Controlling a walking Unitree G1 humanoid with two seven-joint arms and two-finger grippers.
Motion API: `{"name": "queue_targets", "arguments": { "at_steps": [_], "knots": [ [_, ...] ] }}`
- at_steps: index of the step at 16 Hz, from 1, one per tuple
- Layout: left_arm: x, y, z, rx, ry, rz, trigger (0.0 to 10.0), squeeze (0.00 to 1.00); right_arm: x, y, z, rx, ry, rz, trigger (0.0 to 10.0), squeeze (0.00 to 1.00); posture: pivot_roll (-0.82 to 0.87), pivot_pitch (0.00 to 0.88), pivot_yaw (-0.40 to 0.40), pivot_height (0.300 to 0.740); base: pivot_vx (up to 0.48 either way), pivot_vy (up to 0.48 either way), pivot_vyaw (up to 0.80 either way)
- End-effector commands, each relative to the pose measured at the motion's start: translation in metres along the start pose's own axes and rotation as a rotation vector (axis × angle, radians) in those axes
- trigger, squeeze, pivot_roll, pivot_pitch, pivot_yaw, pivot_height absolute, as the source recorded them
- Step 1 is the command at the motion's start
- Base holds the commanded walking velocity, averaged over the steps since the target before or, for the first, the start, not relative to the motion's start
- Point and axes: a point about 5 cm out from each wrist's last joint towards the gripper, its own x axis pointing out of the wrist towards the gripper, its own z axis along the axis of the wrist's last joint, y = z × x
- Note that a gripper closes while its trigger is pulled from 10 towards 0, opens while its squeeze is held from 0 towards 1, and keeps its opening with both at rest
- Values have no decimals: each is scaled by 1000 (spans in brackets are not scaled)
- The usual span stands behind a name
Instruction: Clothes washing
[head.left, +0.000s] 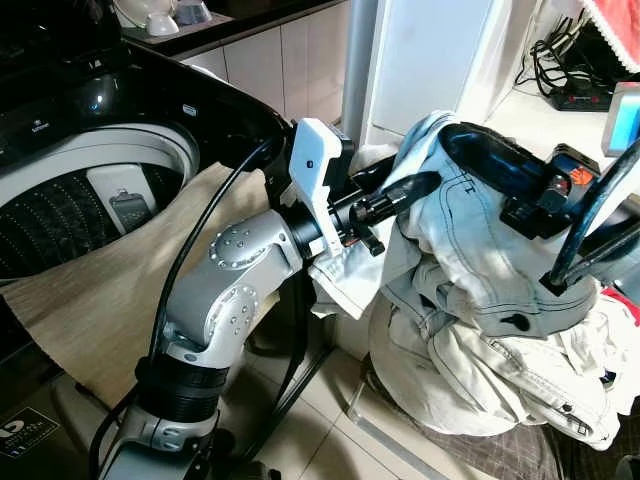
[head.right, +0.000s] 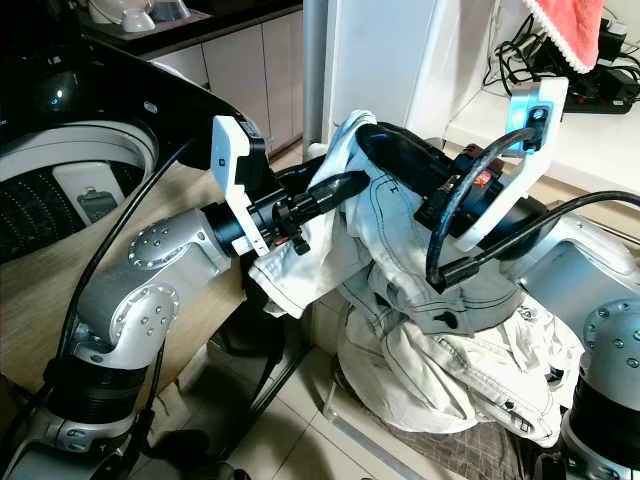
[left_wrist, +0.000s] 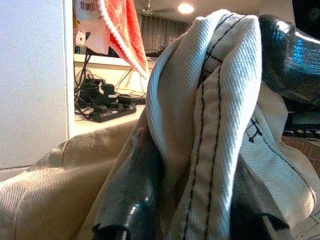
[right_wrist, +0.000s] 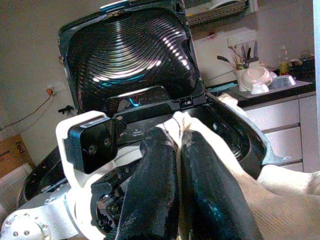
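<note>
Both grippers are clamped on the pale trousers (head.right: 420, 270), held above the laundry pile (head.right: 450, 380) beside the washer (head.left: 90, 190). Left gripper (head.right: 345, 185) and right gripper (head.right: 385, 140) pinch the same raised fold. Washer lid (right_wrist: 132, 52) stands open.

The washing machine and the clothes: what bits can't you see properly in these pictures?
- The washing machine drum: in the eye views its left side is cut off by the picture's edge.
- The cream trousers: bunched up, so their legs and full shape are hidden.
- The left gripper fingers: cloth covers them in the left wrist view.
- The clothes pile: lower garments are buried under the top ones.
</note>
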Motion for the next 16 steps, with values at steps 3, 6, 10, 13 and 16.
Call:
{"name": "queue_targets", "arguments": {
  "at_steps": [3, 6, 10, 13, 16],
  "knots": [
    [-2, 2, 2, 11, 1, 16, 0, 0, 0, 5, 4, -30, -18, 14, 1059, 0, -110, 0, 6, 740, 0, 0, 0],
    [-2, 7, 3, 12, 6, 58, 0, 0, -1, 0, 3, -34, -19, -17, 10000, 1000, -113, 0, 8, 740, 0, 0, 0],
    [-3, 15, 4, 27, 7, 114, 0, 0, -5, 1, 8, -28, -41, -3, 10000, 1000, -121, 0, 12, 740, 0, 0, 0],
    [-4, 32, 7, 69, 16, 221, 0, 0, -7, 0, 13, -115, -24, -58, 10000, 0, -126, 0, 18, 740, 0, 0, 0],
    [-11, 66, 27, 196, 18, 377, 0, 0, -12, 4, 22, -144, -57, -34, 10000, 0, -125, 0, 21, 740, 0, 0, 0]
  ]
}}
